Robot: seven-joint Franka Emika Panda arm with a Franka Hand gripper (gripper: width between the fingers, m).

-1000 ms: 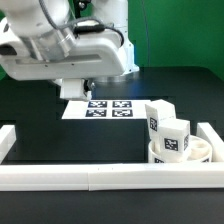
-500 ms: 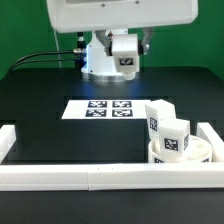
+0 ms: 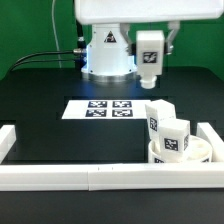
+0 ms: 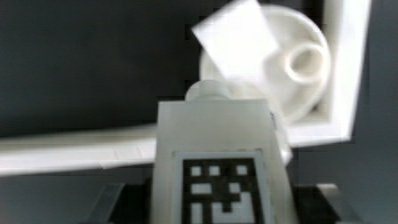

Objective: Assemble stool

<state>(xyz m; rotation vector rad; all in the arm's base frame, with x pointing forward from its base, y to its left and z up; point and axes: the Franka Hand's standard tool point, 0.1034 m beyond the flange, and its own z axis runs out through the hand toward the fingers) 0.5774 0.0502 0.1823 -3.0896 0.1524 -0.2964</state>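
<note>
Exterior view: a black counter [image 3: 40,105] under green walls, ringed by long white rails [image 3: 90,176], with the flat white marker board [image 3: 100,108] at mid-counter. In the corner at this view's right, the round white plastic dish-like seat [image 3: 185,152] carries two stubby white tagged legs [image 3: 171,134]. Raised high over the counter, the jaws pinch a third tagged white leg [image 3: 150,55], seen close in the wrist view.

Pincer [image 4: 217,212] fingertips visible on both sides of the held leg [image 4: 217,150]; seat [image 4: 285,70] blurred.
</note>
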